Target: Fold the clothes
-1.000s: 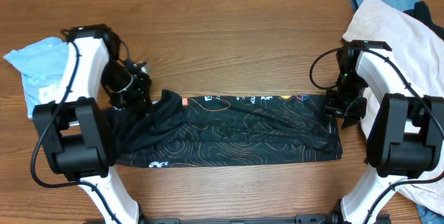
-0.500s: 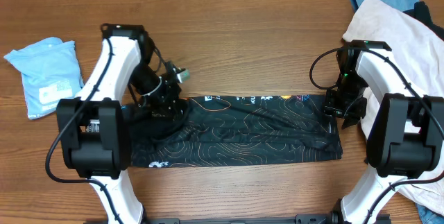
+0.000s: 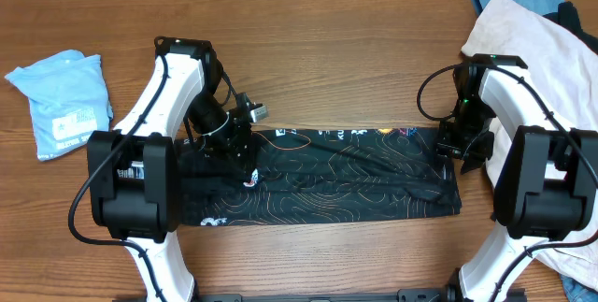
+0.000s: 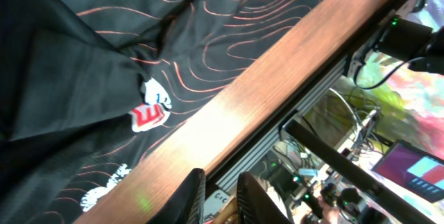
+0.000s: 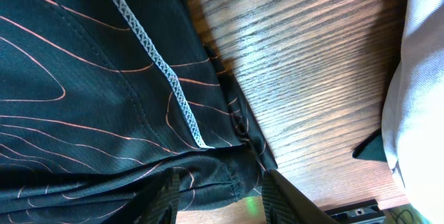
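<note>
The black garment with its thin orange contour lines stretches flat across the middle of the wooden table, running from 9 o'clock to 3 o'clock. Its 9 o'clock end is doubled over onto itself, with a small red-and-white label showing at the edge of that flap. The left gripper sits right over the fold. In the wrist view its fingers stand close together with only a narrow gap, and whether any cloth is pinched there cannot be told. Over at 3 o'clock, the right gripper is down at the garment's end. Its fingers are spread apart, straddling the corner of the hem, where a line of pale zigzag stitching runs. Further out, a folded light blue garment lies well apart at 10 o'clock. A heap of clothes, white on top of blue, fills the 2 o'clock corner.
</note>
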`<act>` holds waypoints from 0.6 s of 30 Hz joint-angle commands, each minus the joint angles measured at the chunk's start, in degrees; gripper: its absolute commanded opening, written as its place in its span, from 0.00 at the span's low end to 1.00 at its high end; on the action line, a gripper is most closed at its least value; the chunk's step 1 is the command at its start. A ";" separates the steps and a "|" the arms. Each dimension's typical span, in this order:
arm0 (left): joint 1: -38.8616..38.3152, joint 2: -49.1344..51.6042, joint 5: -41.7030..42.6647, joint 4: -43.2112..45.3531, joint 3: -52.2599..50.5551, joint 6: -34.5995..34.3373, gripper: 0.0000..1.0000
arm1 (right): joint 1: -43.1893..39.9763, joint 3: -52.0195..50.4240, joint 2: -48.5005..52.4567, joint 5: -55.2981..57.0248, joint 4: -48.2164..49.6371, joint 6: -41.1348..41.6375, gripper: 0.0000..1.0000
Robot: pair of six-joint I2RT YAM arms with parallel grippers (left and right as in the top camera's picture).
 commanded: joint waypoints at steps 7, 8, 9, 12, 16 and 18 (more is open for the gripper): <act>-0.44 -1.46 -15.02 10.27 -1.77 -15.72 0.19 | -1.20 0.09 -3.80 -2.05 0.07 0.04 0.53; -0.44 -1.44 -15.08 11.19 -2.58 -16.11 0.19 | -1.66 0.09 -4.85 -2.93 0.28 0.00 0.56; -0.44 -1.44 -15.15 12.31 -3.56 -17.11 0.19 | -2.21 0.07 -5.86 -4.52 0.63 -0.46 0.63; -0.44 -1.44 -15.21 16.96 -7.34 -20.72 0.19 | -4.11 0.07 -7.48 -12.20 1.44 -5.66 0.66; -0.46 -1.44 -15.10 22.18 -12.61 -24.55 0.19 | -5.31 -1.25 -7.43 -13.60 2.25 -6.27 0.66; -0.50 -1.44 -15.10 23.08 -14.78 -24.65 0.18 | -5.44 -2.67 -7.43 -13.62 3.69 -6.25 0.66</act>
